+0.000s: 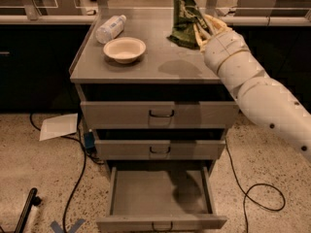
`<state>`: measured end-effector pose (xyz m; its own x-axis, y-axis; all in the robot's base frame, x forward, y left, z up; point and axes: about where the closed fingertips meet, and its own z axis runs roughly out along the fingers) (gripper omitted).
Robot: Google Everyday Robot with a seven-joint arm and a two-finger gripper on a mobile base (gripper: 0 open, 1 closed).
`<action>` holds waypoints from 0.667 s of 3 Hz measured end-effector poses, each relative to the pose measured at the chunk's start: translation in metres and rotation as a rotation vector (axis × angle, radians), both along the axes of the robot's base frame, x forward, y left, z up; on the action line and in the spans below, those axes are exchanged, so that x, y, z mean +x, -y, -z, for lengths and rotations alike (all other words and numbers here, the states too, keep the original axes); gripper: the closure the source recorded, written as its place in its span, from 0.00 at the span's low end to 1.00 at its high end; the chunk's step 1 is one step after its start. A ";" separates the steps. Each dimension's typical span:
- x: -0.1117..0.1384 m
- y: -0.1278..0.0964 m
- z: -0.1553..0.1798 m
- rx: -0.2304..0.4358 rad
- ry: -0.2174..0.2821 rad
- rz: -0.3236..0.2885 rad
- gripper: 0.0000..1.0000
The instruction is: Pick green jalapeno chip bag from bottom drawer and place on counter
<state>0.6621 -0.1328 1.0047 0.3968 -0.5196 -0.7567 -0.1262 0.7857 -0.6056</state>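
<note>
The desk (pixel 146 73) is a flat grey metal top with thin raised rims along its sides. The fingers (pixel 200 33) hang over its back right part, closed on the green jalapeno chip bag (pixel 184 16), which stands upright in their grip. A dim shadow falls on the bare surface in front of the fingers. Left of the fingers, towards the front, a shallow pale bowl (pixel 124 49) sits upright on the desk. Further left and back from it, a clear plastic bottle (pixel 111 28) lies on its side by the left rim, just beside the bowl.
</note>
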 end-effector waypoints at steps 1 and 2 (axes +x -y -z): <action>0.030 0.021 0.012 0.032 -0.003 0.128 1.00; 0.053 0.036 0.036 0.064 -0.057 0.190 1.00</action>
